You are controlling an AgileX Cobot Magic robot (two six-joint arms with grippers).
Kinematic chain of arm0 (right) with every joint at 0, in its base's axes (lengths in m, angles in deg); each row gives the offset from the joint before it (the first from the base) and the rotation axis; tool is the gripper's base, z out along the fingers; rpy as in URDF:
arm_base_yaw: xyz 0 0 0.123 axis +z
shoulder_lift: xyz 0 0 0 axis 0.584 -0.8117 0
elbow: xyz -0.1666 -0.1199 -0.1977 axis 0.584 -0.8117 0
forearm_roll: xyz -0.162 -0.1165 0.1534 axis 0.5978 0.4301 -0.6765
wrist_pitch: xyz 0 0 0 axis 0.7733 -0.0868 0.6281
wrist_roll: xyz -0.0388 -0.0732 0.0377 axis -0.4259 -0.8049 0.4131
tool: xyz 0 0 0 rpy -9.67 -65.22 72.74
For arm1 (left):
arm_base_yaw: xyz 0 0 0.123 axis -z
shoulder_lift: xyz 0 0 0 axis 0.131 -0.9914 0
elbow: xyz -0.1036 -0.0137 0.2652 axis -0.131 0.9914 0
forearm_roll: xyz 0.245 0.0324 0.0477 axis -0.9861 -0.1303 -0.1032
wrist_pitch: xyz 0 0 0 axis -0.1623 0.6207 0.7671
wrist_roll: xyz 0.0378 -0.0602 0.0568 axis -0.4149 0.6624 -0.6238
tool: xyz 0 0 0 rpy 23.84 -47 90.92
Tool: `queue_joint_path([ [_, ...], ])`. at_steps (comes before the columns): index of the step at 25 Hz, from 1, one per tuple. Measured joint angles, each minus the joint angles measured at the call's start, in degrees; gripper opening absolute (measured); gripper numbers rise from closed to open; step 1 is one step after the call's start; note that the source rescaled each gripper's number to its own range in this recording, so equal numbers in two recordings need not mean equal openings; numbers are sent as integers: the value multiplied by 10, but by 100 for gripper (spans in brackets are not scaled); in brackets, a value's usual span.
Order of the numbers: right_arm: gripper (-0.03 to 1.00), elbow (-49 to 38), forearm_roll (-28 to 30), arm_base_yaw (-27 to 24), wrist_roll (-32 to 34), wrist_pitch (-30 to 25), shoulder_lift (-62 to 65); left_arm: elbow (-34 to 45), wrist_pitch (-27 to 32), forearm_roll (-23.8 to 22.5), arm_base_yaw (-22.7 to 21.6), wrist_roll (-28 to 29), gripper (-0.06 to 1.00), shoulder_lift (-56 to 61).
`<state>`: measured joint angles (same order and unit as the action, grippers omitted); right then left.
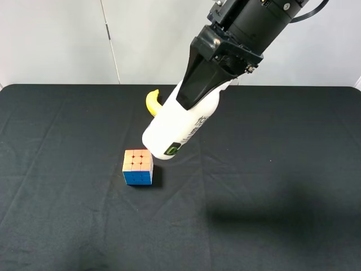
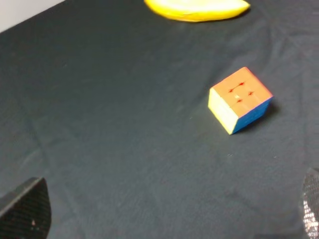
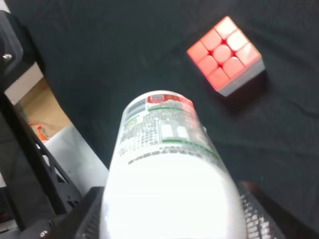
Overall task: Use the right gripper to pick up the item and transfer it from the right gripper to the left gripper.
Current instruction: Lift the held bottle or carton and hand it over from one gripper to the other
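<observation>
The item, a white bottle [image 1: 179,129] with a green and black label, hangs tilted in the air above the black cloth, its base pointing down and left. My right gripper [image 1: 197,99] is shut on its upper part, coming in from the top right. In the right wrist view the bottle [image 3: 167,164] fills the middle between the two black fingers [image 3: 88,221]. The left gripper [image 2: 167,211] is open, with only its two fingertips [image 2: 25,209] showing, far apart, and nothing between them. In the exterior high view the left gripper is out of sight.
A multicoloured puzzle cube [image 1: 138,166] sits on the cloth just below and left of the bottle's base, also seen as cube [image 2: 239,99] and cube [image 3: 224,55]. A yellow banana [image 1: 152,103] lies behind the bottle, partly hidden; banana [image 2: 197,9] shows at the far edge.
</observation>
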<state>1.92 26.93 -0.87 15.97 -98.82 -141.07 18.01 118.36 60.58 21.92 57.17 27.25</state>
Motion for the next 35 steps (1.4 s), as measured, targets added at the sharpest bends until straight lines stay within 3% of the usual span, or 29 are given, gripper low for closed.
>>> queue_joint_path([
  [9, 6, 0, -1, 0, -2, 0, 0, -4, -69, 30, 97, -24, 100, -115],
  [21, 6, 0, -1, 0, -2, 0, 0, -4, -191, 39, 266, -27, 100, -228],
  [35, 6, 0, -1, 0, 24, 13, 0, -4, -290, 40, 342, -27, 100, -322],
])
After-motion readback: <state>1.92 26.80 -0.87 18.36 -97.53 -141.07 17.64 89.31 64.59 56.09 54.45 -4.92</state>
